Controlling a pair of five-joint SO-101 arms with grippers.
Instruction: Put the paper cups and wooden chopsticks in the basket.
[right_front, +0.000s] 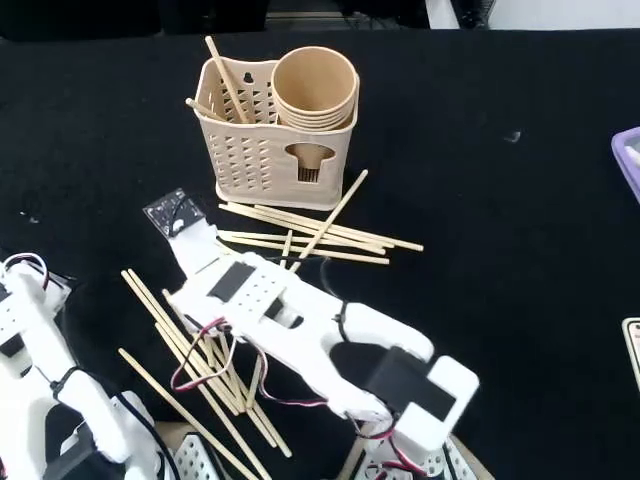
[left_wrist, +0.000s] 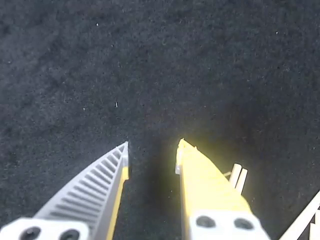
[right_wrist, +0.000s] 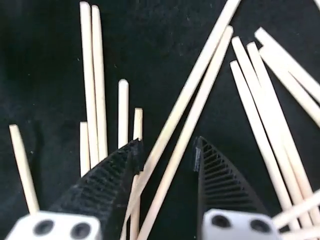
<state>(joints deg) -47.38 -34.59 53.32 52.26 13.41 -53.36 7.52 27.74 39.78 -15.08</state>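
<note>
The basket (right_front: 270, 165) stands toward the far edge of the black worktop (right_front: 500, 250), left of its middle. The stacked paper cups (right_front: 315, 85) sit in its right compartment, and a few wooden chopsticks (right_front: 228, 80) lean in the left one.

More chopsticks lie loose. One bunch (right_front: 320, 240) is on the worktop just in front of the basket, with one stick tilted up against the basket's front corner. A second bunch (right_front: 150, 300) is fanned out nearer the front edge, partly under the right arm (right_front: 300, 320), which stretches from the front edge toward the basket.

The right tool (right_wrist: 165, 150) has its black fingers apart. Two long sticks (right_wrist: 175, 122) run aslant through the gap, and neither finger seems to press on them, though that is hard to judge at this angle. Other sticks lie on either side.

The left arm (right_front: 35, 340) is at the front left corner. The left tool (left_wrist: 152, 150) is also apart, over bare black cloth, with two stick ends (left_wrist: 238, 176) just beside its yellow finger.
</note>
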